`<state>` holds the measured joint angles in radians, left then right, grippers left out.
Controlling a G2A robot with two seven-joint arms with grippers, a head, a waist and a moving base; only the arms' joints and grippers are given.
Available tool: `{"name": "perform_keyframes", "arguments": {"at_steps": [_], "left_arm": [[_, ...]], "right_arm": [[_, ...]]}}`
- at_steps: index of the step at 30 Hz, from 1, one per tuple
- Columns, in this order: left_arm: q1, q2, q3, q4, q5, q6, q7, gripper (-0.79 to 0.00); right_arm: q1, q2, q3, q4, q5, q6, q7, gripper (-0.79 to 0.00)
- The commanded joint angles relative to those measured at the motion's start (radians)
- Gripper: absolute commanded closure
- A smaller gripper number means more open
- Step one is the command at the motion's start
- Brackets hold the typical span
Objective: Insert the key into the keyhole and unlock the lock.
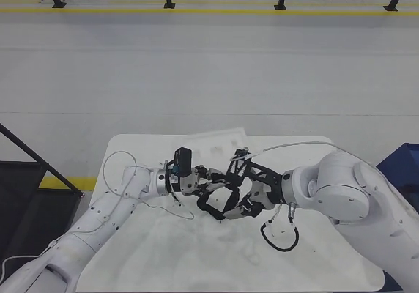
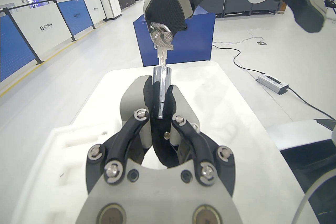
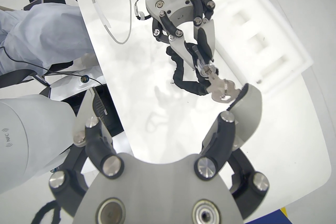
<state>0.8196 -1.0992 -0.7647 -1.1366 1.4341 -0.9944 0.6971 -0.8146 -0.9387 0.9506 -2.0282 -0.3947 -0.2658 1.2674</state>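
Note:
My left gripper is shut on a chrome lock cylinder, held above the white table. A silver key sits in the keyhole, its head sticking out. My right gripper is open wide, and one of its fingertips touches the key head. From the right wrist I see the key against one fingertip of the right gripper, and the left gripper clamped on the cylinder. A black cable hangs from the lock. From above, both grippers meet mid-table.
A white foam tray with recesses lies on the table behind the grippers. A loop of black cable hangs from the right arm. A blue bin stands beyond the table's right edge, a black rack to the left.

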Motion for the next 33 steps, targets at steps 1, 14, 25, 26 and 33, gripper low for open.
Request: {"name": "perform_keyframes", "arguments": {"at_steps": [1, 14, 25, 26, 33], "left_arm": [[0.001, 0.001, -0.006, 0.005, 0.004, -0.002, 0.0, 0.0], [0.009, 0.007, -0.031, -0.007, 0.026, -0.017, -0.007, 0.0], [0.003, 0.01, -0.013, -0.027, 0.032, -0.018, -0.026, 0.0], [0.001, 0.011, -0.009, -0.028, 0.031, -0.018, -0.028, 0.0], [-0.012, 0.018, 0.02, -0.026, 0.019, -0.018, -0.049, 0.0]], "right_arm": [[-0.004, 0.005, 0.017, -0.002, -0.006, -0.016, 0.008, -0.785], [-0.021, 0.018, 0.056, -0.001, -0.027, -0.077, 0.023, -0.785], [-0.035, 0.025, 0.061, -0.002, -0.064, -0.16, 0.016, -0.785], [-0.033, 0.027, 0.061, 0.004, -0.072, -0.204, 0.023, -0.785], [-0.006, 0.055, -0.01, 0.003, -0.226, -0.43, -0.143, -0.785]]}}
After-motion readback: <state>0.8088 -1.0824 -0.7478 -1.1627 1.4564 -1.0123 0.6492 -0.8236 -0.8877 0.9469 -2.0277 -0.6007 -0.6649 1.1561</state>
